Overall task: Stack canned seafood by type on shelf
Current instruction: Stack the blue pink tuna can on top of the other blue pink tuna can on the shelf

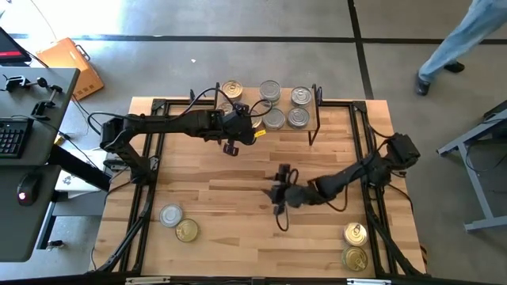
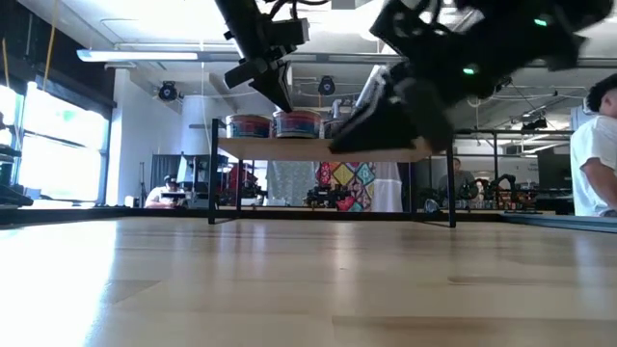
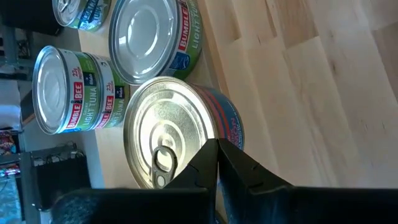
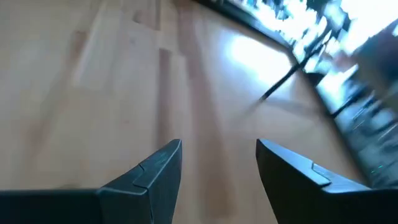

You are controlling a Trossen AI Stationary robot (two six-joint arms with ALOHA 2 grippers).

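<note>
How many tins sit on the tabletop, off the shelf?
4: silver tin and gold tin at left; two gold tins at right. Arms may hide others.

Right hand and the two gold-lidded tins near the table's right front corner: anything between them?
Only bare tabletop between the right hand and those tins, per the high view.

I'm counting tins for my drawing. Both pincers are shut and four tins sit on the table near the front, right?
Almost. The left pincer is shut by the shelf, but the right pincer is open, as the right wrist view shows. Four tins near the front is right.
</note>
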